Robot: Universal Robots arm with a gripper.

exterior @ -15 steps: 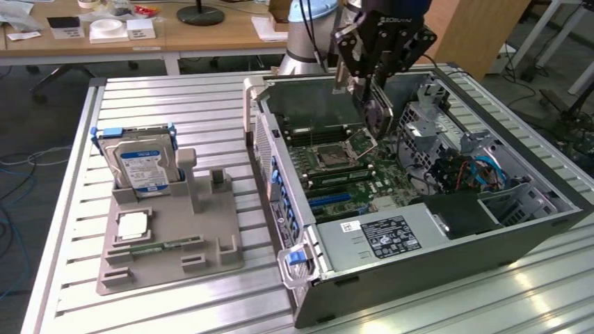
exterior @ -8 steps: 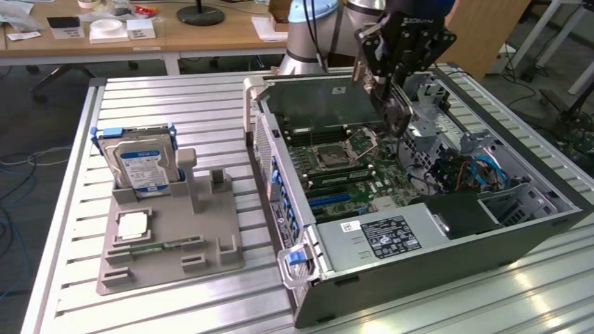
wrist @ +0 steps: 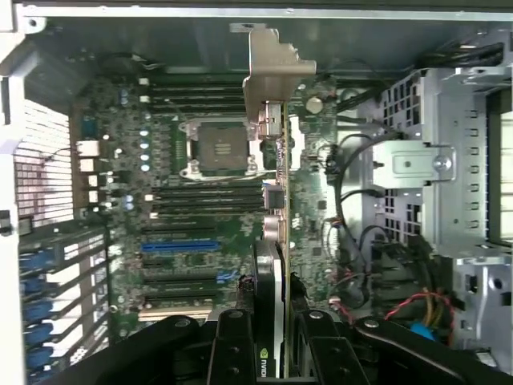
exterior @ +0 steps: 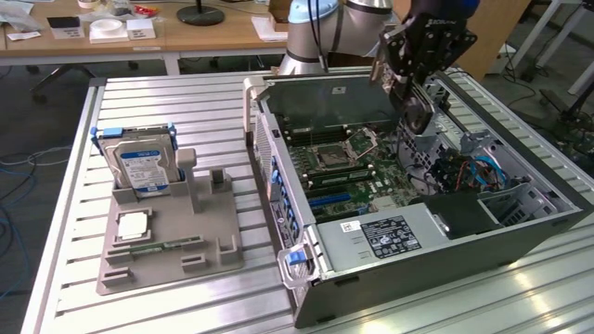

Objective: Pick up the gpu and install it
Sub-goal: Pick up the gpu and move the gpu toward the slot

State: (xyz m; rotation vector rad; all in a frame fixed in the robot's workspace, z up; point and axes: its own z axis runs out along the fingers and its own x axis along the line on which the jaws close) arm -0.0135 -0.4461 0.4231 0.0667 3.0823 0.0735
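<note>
Over motherboard [wrist: 188, 233] | gripper [wrist: 275, 341] clamps gpu [wrist: 276, 233] edge-on | drive cage [wrist: 449, 160] and cables [exterior: 461, 172] beside

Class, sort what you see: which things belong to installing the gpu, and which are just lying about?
Belongs to the job:
gripper, jaws shut on the gpu
open computer case
motherboard

Lying about:
hard drive
grey holder
memory stick

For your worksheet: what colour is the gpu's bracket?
The gpu's bracket is silvery grey; wrist view best.
</note>
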